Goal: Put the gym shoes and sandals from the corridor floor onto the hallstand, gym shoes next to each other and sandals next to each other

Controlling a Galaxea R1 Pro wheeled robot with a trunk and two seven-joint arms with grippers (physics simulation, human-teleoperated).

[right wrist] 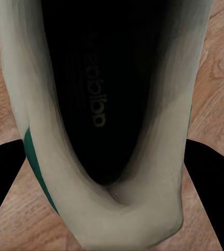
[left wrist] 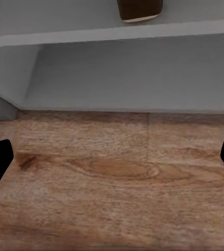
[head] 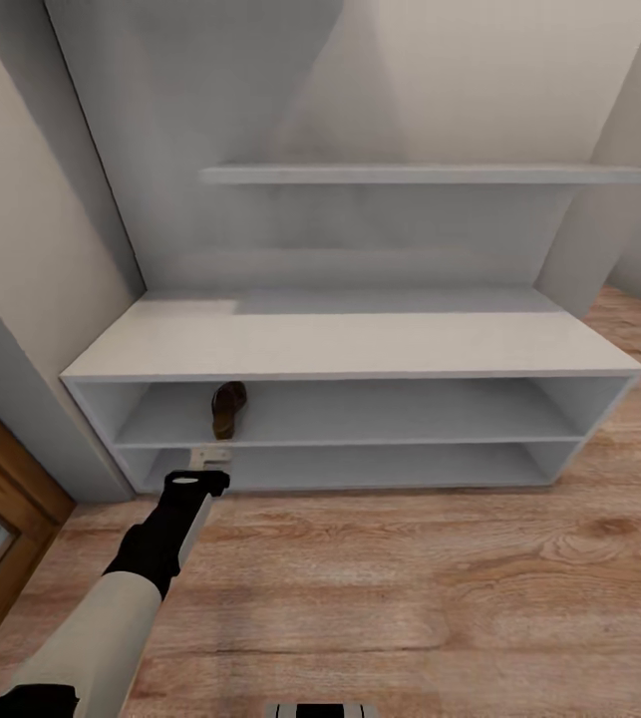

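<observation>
One sandal lies on the hallstand's upper open shelf, toward its left end. Just below and in front of it, the left claw hangs released over the corridor floor, fingers wide apart. The right claw straddles a gym shoe (whether it grips, I cannot tell). Best to carry that shoe to the hallstand's broad top surface, leaving room beside it for its mate.

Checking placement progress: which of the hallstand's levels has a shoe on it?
The upper open shelf row under the bench: one brown sandal sits near its left end. The lower row, bench top and floating shelf show no shoes.
</observation>
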